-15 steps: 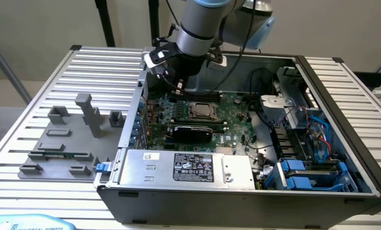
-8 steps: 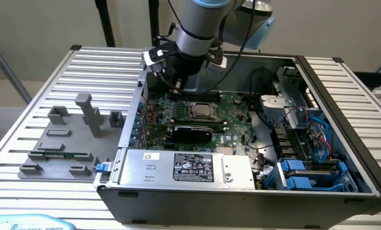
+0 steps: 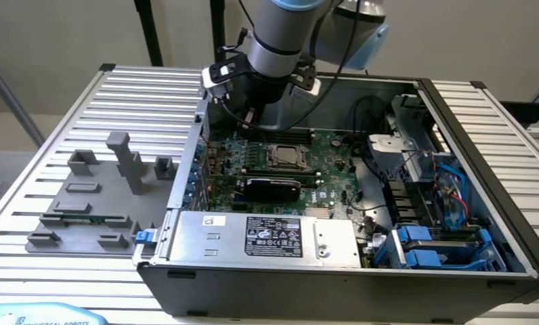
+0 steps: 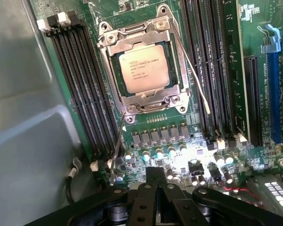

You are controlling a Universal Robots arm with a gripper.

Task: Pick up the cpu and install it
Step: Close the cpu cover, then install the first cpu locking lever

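The cpu (image 4: 144, 68) lies flat in the motherboard's socket, its silvery top with printed text facing up inside a metal frame (image 4: 132, 35). Two thin wire levers (image 4: 194, 75) stand out beside the socket. In the exterior view the cpu (image 3: 285, 157) sits mid-board inside the open computer case (image 3: 486, 169). My gripper (image 3: 269, 122) hangs above the board's far side, just behind the socket and close to the case's back-left wall. Its black fingers (image 4: 155, 176) are together with nothing between them.
Memory slots (image 4: 80, 89) flank the socket on both sides. A silver power supply (image 3: 261, 237) fills the case's near side, and blue drive bays (image 3: 432, 247) and cables sit at the exterior view's right. Grey fixture blocks (image 3: 125, 162) stand on the slatted table (image 3: 34, 183) at its left.
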